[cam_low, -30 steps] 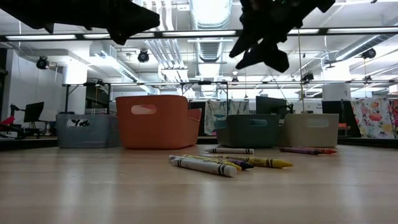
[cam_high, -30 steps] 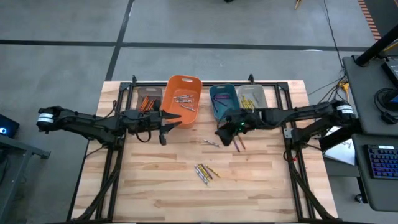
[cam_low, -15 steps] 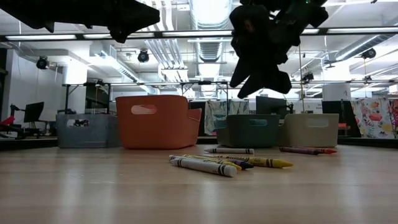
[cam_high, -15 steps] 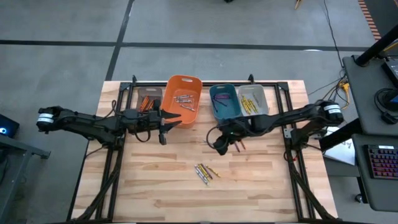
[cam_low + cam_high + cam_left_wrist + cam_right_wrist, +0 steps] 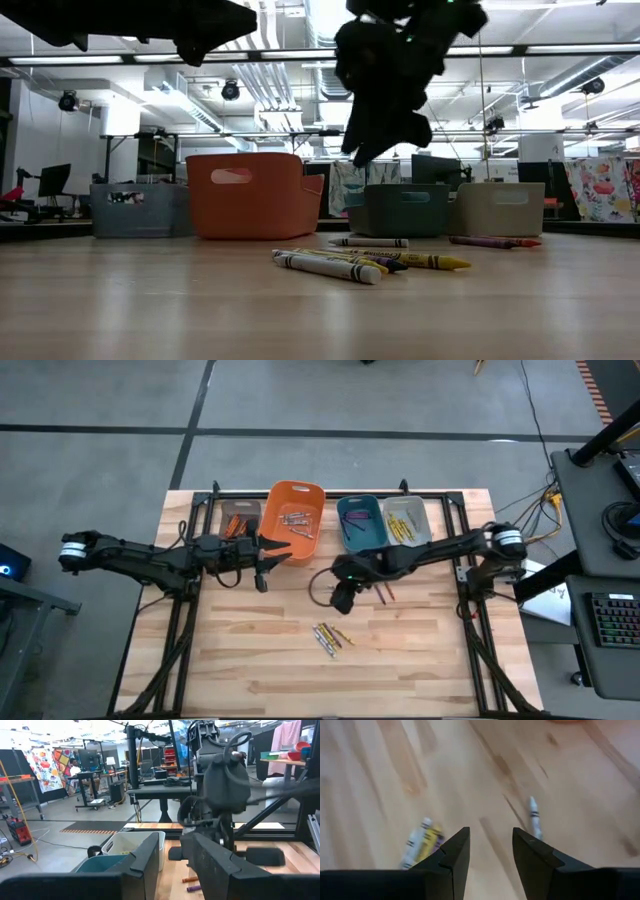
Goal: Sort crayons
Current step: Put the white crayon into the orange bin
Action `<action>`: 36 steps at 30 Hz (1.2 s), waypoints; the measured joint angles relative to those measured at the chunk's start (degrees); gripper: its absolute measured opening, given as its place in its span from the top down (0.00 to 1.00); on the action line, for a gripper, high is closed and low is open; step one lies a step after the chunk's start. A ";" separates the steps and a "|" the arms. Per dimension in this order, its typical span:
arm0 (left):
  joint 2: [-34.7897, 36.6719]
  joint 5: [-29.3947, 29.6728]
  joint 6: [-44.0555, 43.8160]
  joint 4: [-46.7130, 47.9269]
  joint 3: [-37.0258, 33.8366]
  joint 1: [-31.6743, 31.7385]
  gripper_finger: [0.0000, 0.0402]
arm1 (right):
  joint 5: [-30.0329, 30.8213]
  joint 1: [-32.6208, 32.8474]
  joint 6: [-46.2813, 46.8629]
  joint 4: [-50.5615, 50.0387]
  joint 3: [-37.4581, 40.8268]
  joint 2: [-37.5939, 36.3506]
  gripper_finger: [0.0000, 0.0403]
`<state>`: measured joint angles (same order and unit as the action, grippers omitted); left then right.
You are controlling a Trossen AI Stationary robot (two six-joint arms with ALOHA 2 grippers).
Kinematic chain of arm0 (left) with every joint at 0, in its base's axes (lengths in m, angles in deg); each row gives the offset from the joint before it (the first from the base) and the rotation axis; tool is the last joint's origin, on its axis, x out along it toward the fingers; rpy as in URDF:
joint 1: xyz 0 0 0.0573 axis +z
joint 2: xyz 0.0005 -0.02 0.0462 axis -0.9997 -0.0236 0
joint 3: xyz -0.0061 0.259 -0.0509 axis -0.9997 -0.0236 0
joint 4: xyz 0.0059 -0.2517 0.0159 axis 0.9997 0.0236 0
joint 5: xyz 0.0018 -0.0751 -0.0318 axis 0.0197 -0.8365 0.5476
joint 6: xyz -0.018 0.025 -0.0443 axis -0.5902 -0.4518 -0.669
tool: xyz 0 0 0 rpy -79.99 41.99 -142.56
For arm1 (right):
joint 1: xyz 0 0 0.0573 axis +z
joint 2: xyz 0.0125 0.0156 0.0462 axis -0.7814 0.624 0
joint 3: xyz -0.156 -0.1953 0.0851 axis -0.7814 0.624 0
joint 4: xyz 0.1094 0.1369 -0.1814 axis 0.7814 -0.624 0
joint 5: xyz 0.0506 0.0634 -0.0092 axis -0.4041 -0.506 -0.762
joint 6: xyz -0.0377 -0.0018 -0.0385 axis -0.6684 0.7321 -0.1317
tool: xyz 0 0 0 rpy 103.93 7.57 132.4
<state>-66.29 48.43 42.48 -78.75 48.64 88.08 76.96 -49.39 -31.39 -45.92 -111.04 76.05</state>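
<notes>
The crayons [image 5: 331, 634] are lying bunched mid-table, one grey crayon [image 5: 534, 815] apart; a neighbour is likely being nudged if a bunched one is chosen. The right gripper [image 5: 341, 598] is being held above them, parted and empty; the left gripper [image 5: 262, 565], part-open and empty, is hovering beside the orange bin [image 5: 295, 520].

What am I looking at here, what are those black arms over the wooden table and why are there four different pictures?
It is a two-armed robot sorting crayons. One picture looks straight down, one looks level across the table, and two come from cameras on the wrists. The right gripper hangs open and empty above the table, over a lone grey crayon. The left gripper, also empty with its fingers apart, waits by the orange bin. A cluster of loose crayons lies mid-table and two more lie near the teal bin. Grey and beige bins stand in the same row.
</notes>
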 joint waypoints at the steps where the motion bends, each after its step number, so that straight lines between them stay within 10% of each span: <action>1: 0.00 0.00 0.00 -0.01 0.00 -0.01 0.75 | 0.23 0.00 -1.11 -2.49 -1.76 1.22 0.66; 10: 0.02 0.00 -0.02 -0.09 -0.01 -0.01 0.75 | 6.22 0.28 -9.44 -23.98 -14.91 11.33 0.66; 36: 0.04 -0.02 -0.02 -0.07 0.01 0.01 0.75 | 10.51 1.49 -10.78 -11.46 -5.97 13.29 0.66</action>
<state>-66.25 48.41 42.46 -78.82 48.66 88.09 87.48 -47.90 -42.17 -57.38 -117.02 89.34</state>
